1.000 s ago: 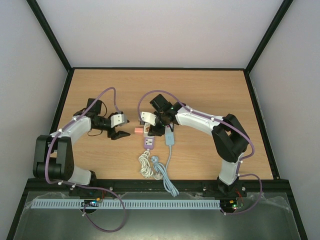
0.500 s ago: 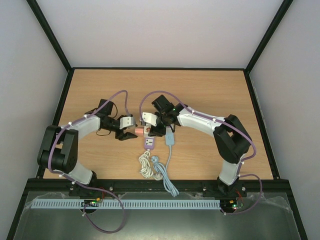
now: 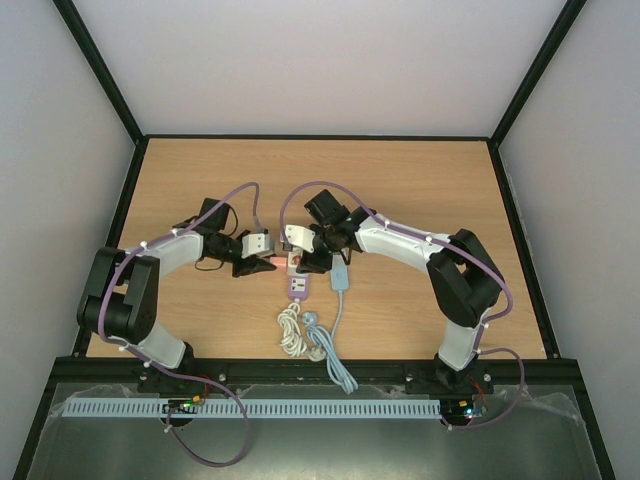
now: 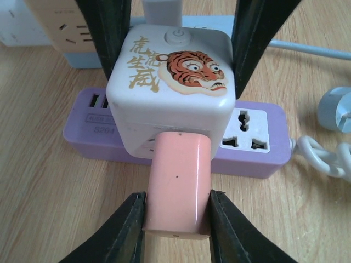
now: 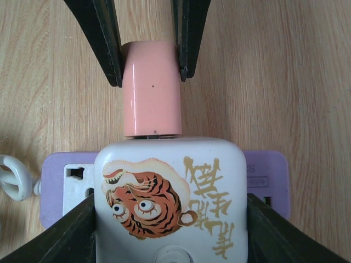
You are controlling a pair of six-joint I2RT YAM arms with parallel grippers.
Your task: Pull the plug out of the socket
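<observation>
Since a second ago the left arm has swung in toward the middle of the table, and the left gripper (image 3: 268, 263), which then hung with its jaws apart and clear of everything, now sits around the pink plug (image 4: 176, 175). Over the last half second it has only edged slightly closer. The right arm has barely shifted over the same time.

In the left wrist view, the left gripper's black fingers (image 4: 129, 230) press against both long sides of the plug near its outer end, so the gripper is clamped on it. The plug lies level just above the wood, and its inner end is just off the side face of the cube socket (image 4: 175, 82), a white block with a tiger's head and gold characters printed on top. A thin dark gap shows between plug and cube in the right wrist view.

The right gripper (image 5: 170, 204) comes in from the opposite side. Its two dark fingers bear on opposite walls of the cube, closed on it and holding it.

The cube stands on a purple power strip (image 4: 255, 145) that lies flat on the table (image 3: 420, 190), with free outlets showing beside the cube. Just to the right of this strip in the top view lies a blue power strip (image 3: 341, 277), its lead running toward the near edge. A coiled white cable (image 3: 291, 330) lies near the purple strip's near end.
</observation>
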